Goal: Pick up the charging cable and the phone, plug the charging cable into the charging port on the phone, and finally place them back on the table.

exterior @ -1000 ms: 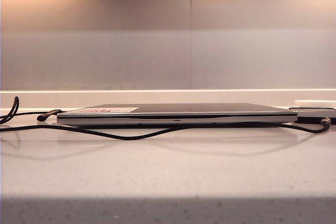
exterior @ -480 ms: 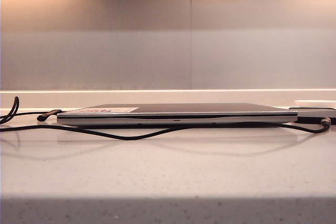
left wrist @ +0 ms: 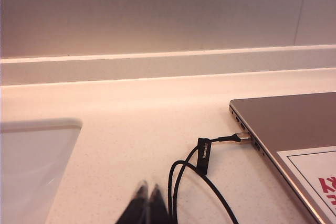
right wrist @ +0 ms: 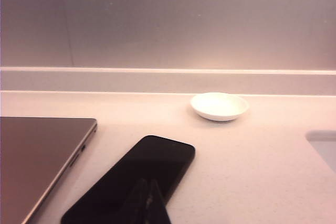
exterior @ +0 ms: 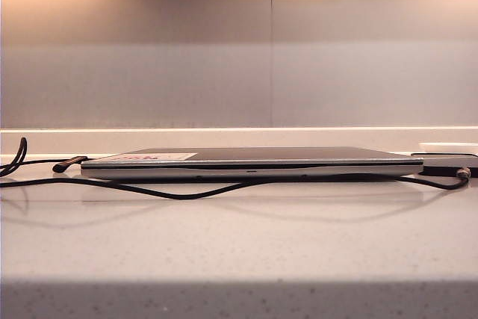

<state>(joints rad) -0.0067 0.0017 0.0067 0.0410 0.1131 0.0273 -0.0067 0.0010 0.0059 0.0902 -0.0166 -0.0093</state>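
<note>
The left gripper [left wrist: 145, 199] hangs low over the bench [left wrist: 131, 145], its two dark fingertips pressed together with nothing between them. Just beside it, toward the laptop, the charging cable [left wrist: 181, 182] lies in black loops on the bench; from the loops the cord runs ahead of the gripper past a small black tag to a metal plug [left wrist: 243, 137] that touches the side edge of the closed silver laptop [left wrist: 294, 124]. Whether that plug is seated in a socket cannot be told. On the gripper's other side lies the pale corner of a recessed basin [left wrist: 37, 156].

The right gripper [right wrist: 148, 198] is likewise clenched on nothing, its tips together, hovering right above the near part of the phone [right wrist: 142, 177]. The phone lies flat and slantwise on the bench, its far end pointing ahead of the gripper. The charging port cannot be made out. The laptop's corner lies just beside the phone, apart from it. Well ahead of the gripper, near the back wall, stands a small white dish [right wrist: 219, 105].

From the exterior camera neither gripper shows; the cable [exterior: 224, 188] trails along the bench in front of the laptop [exterior: 246, 160], ending by the dark phone [exterior: 448, 169] at its right end
</note>
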